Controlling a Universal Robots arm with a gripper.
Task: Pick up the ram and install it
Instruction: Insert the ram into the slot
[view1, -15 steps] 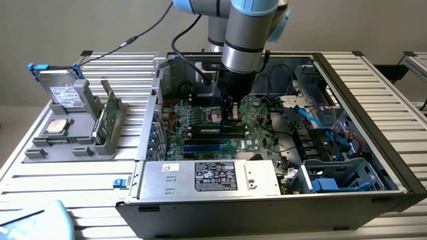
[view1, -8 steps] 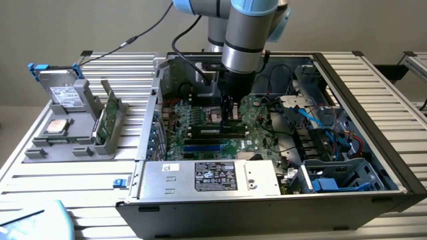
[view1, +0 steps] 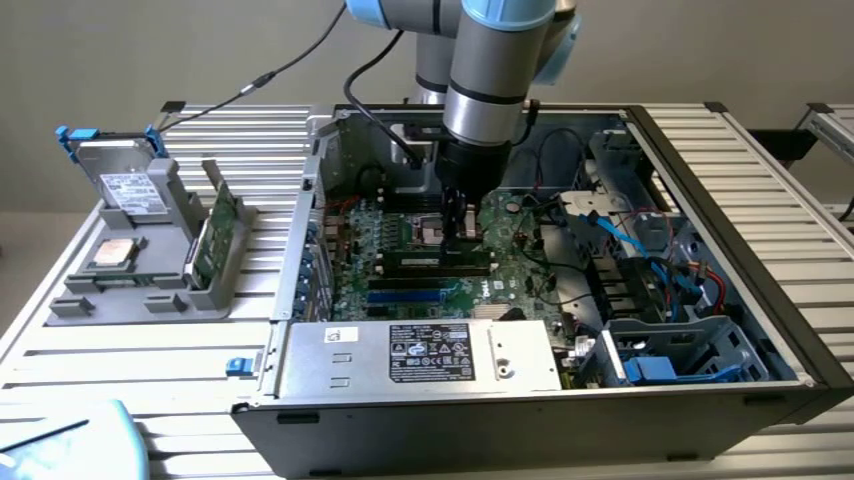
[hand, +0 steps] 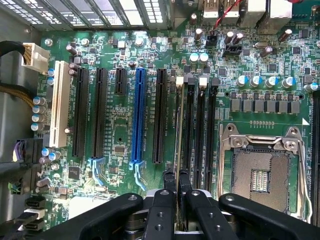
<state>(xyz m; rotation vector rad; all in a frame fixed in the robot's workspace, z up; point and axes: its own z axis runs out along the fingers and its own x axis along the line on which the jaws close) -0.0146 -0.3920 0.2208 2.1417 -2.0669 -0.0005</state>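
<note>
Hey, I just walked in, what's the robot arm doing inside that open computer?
The robot arm reaches down into the open grey metal computer case. Its black claw is shut on the slim dark-green ram stick, seen edge-on. It holds the stick over the row of black memory slots on the green motherboard, beside the empty silver processor socket. Whether the stick is seated in a slot cannot be told.
</note>
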